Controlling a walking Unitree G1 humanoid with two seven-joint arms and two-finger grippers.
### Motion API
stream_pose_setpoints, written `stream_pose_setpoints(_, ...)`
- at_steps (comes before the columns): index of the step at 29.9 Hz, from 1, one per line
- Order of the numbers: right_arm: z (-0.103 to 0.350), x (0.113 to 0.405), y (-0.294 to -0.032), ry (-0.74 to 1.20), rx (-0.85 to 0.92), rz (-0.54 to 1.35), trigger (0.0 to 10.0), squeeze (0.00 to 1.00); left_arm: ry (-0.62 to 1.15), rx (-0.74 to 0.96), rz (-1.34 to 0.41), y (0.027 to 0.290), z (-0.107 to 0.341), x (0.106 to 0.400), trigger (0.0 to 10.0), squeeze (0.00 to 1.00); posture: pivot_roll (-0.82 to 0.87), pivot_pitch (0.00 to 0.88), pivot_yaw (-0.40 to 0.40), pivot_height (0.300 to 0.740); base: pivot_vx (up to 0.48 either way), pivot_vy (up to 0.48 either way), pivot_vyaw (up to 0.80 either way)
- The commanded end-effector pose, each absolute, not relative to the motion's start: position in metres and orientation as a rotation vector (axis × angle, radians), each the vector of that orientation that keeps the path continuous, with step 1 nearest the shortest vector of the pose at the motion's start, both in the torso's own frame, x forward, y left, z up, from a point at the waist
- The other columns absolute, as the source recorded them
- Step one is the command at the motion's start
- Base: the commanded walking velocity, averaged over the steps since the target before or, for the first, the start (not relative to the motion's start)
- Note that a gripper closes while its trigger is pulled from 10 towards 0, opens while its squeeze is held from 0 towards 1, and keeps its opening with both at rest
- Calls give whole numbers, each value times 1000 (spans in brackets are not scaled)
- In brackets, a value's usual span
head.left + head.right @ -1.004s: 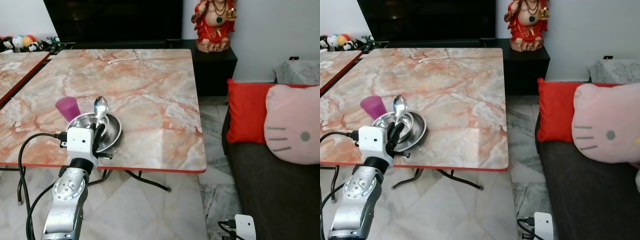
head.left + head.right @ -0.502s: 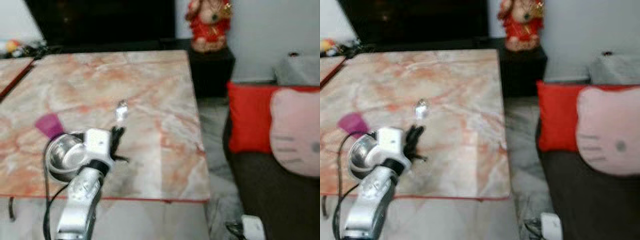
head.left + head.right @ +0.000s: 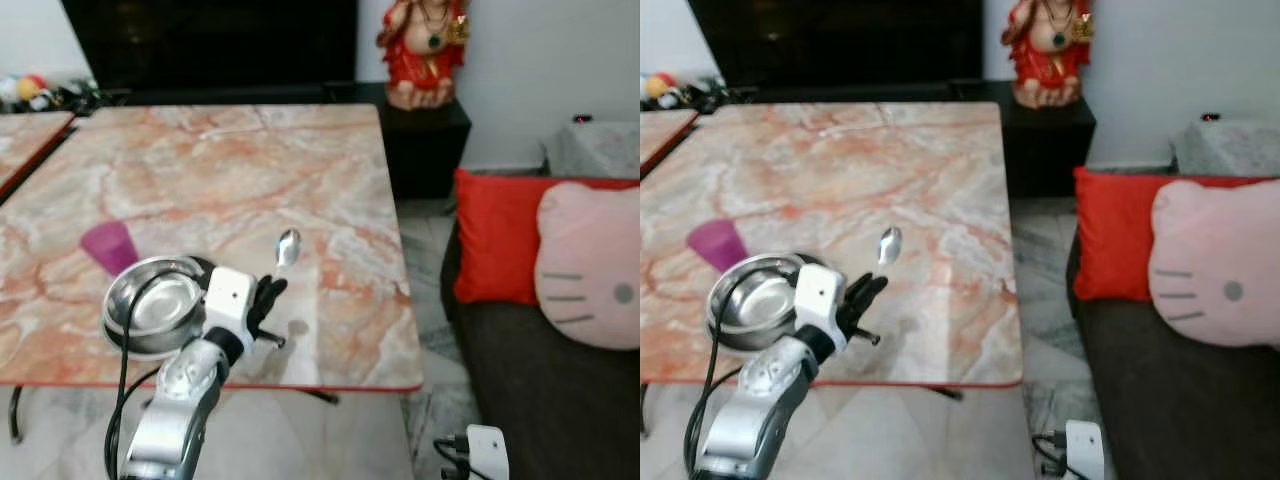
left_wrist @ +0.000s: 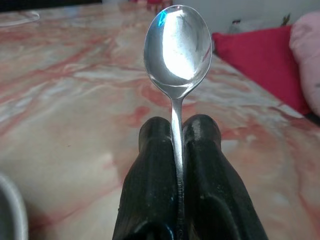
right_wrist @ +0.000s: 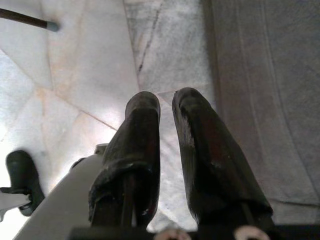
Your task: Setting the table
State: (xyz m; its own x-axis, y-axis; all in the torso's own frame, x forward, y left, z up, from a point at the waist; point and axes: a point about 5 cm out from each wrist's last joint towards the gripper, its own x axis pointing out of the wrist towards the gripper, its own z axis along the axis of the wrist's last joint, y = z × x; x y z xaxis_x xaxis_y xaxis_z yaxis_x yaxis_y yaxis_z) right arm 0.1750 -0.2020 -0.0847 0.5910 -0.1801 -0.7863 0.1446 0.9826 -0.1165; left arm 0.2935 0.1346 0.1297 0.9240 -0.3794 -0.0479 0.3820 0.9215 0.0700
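One left hand point(image 4: 175, 150) — pinching spoon point(image 4: 177, 50), over table point(image 3: 330, 180)

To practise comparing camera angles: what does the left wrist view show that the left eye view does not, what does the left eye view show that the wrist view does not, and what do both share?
Left wrist view alone: the spoon's thin handle pinched between the left gripper's two black fingers, with light reflected in its bowl.

Left eye view alone: the steel bowl whole, the purple cup behind it, the red statue and the pink cushion.

Both share: the spoon held over the marble table, and the red cushion beyond its edge.
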Motion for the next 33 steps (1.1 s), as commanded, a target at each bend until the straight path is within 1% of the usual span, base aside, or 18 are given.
stream_pose_setpoints(1,-86,174,-200,927,-43,-182,10000,0,76,116,-340,137,127,302,10000,0,-41,56,26,732,0,0,0)
stream_pose_setpoints(2,-86,173,-200,927,-45,-181,10000,0,112,109,-293,138,124,308,10000,0,-43,59,26,732,0,0,0)
stream_pose_setpoints(6,-86,172,-201,928,-49,-177,10000,0,194,92,-232,139,117,317,10000,0,-51,55,28,732,0,0,0)
stream_pose_setpoints(8,-86,172,-201,928,-50,-179,10000,0,195,93,-239,138,117,318,10000,0,-51,54,29,732,0,0,0)
stream_pose_setpoints(11,-86,172,-202,928,-53,-180,10000,0,205,88,-256,135,117,318,10000,0,-55,52,33,732,0,0,0)
stream_pose_setpoints(14,-85,174,-203,926,-55,-180,10000,0,232,100,-234,137,116,317,10000,0,-58,49,36,732,0,0,0)
stream_pose_setpoints(17,-85,173,-203,926,-55,-179,10000,0,278,118,-199,143,112,314,10000,0,-56,47,36,732,0,0,0)
stream_pose_setpoints(20,-86,173,-203,927,-58,-177,10000,0,280,122,-180,148,112,312,10000,0,-51,45,36,732,0,0,0)
stream_pose_setpoints(21,-86,173,-203,929,-60,-174,10000,0,293,134,-150,155,112,310,10000,0,-50,43,36,732,0,0,0)
stream_pose_setpoints(25,-86,173,-202,930,-61,-172,10000,0,295,139,-140,159,112,309,10000,0,-48,40,37,732,0,0,0)
stream_pose_setpoints(27,-86,172,-202,931,-63,-168,10000,0,303,149,-108,164,112,308,10000,0,-47,41,37,732,0,0,0)
stream_pose_setpoints(33,-86,173,-202,932,-64,-169,10000,0,306,145,-93,167,114,307,10000,0,-43,48,33,732,0,0,0)
